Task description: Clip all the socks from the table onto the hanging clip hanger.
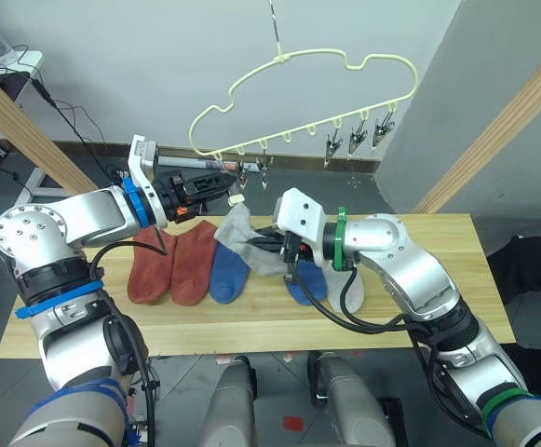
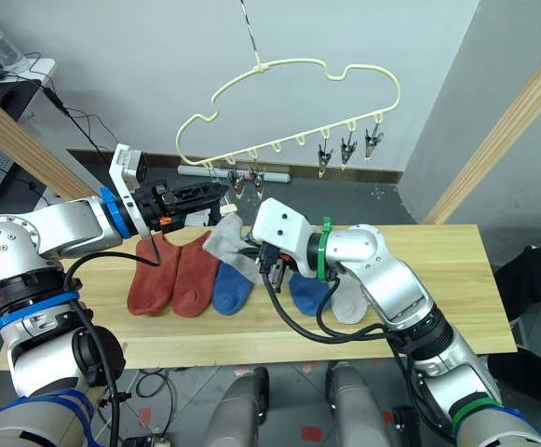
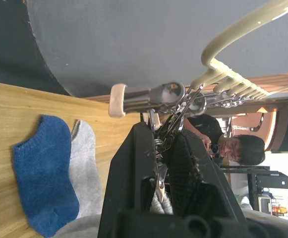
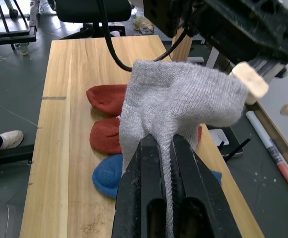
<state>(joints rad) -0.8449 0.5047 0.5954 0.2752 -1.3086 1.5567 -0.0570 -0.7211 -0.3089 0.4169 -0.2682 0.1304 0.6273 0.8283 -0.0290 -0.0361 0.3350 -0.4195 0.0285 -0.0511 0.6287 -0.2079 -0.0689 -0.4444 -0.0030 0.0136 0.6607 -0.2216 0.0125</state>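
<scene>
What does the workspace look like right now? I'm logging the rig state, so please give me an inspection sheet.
Surface: wooden table, bare at its right end.
Job's things: grey sock lifted toward the clip hanger; two red socks, two blue socks and another grey sock lie on the table.
Clutter: nothing seen.
End effectors: right end effector shut on the grey sock; left end effector squeezing a clip.
Cables: black cable on the floor, left.
Surroundings: grey wall, wooden poles, a person seated beyond.
</scene>
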